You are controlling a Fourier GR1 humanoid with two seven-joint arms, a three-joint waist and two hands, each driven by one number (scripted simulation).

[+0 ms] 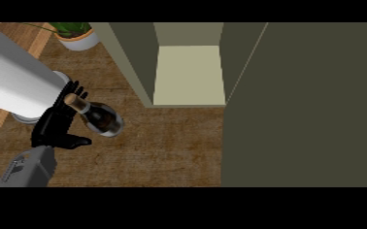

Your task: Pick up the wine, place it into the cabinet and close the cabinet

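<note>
Wine bottle beside the left robot hand, short of the open cabinet

The wine bottle (100,117) stood on the surface (172,145), left of and nearer than the cabinet (188,73), whose door (294,106) hung open. Its neck tipped up-left toward the left robot hand (57,123), which lay just left of it, fingers spread, not visibly closed round it. No right hand showed, so the left was nearer.

Lighting, as I look down: dim and even over my brown counter (165,145), no hard-edged shadows, no lens glare. Brightest items: the pale shelf floor inside the open cabinet (188,73) and the white cylinder (25,85) at my left; darkest: my black hand. One small highlight on the wine bottle (104,119).
</note>
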